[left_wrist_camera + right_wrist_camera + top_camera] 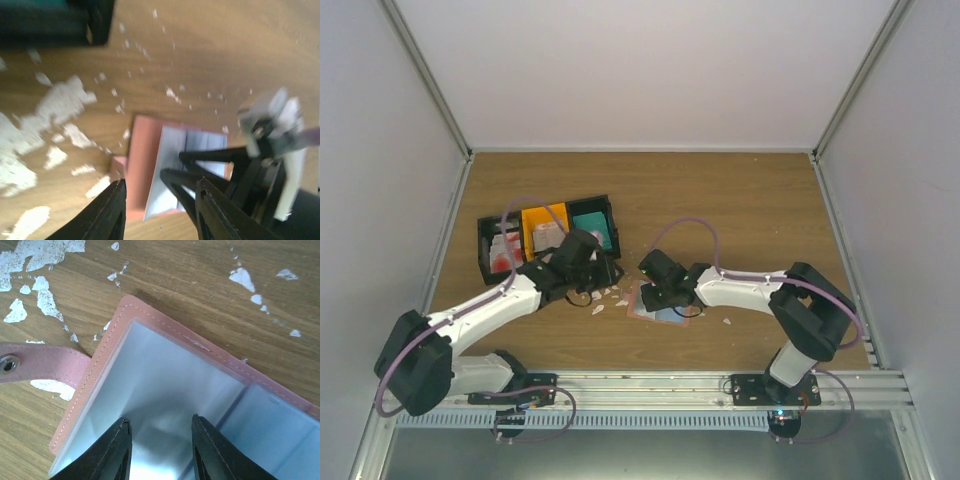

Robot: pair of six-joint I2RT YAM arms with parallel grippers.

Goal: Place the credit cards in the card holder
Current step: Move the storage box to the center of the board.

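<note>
Centre of tabletop [740, 200]: card holder [655, 305] lies open. Both wrists show me its snap strap [40, 362]; only overhead, credit cards [505, 250] in tray [610, 215]. Left fingers [112, 210], right fingers [112, 450] spread, empty.

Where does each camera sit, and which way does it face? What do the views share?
Top external: above and behind the bases, facing down at the table; both arms show, left gripper and right gripper at the card holder.
Left wrist: on the left arm, facing down past the left gripper at the card holder; the right gripper shows too.
Right wrist: close above the card holder, looking down between the right gripper's fingers.
Shared: all three show the card holder and paper scraps.
</note>
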